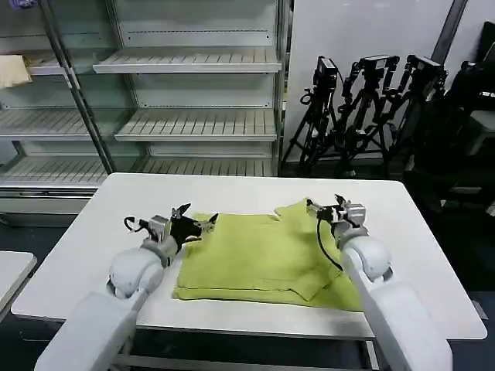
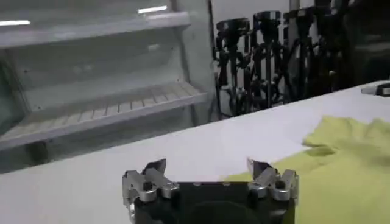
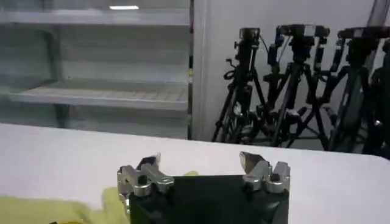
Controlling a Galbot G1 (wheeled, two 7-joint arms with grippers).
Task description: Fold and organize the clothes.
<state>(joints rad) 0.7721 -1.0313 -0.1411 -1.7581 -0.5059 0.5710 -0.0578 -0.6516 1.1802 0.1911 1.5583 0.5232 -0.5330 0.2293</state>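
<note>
Bare table [image 1: 116, 205] is seen outward of the left gripper [image 1: 193, 219], spread apart at the shirt [image 1: 255, 259] edge; the right gripper [image 1: 323, 209], likewise parted, is held over its far corner.

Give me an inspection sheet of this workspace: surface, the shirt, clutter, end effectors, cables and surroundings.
Surface: white rectangular table, bare around the garment.
Job's things: lime yellow-green short-sleeved knit shirt lying partly folded at the table's middle, one sleeve raised toward the far right.
Clutter: nothing seen on the table.
End effectors: left end effector open, at the shirt's far-left corner, holding nothing; right end effector open, over the raised sleeve, holding nothing.
Cables: black cable looping along the right wrist; short black cable at the left wrist.
Surroundings: white wire shelving unit behind the table; black camera tripods against the far wall; pale cream cloth on a shelf at far left.
</note>
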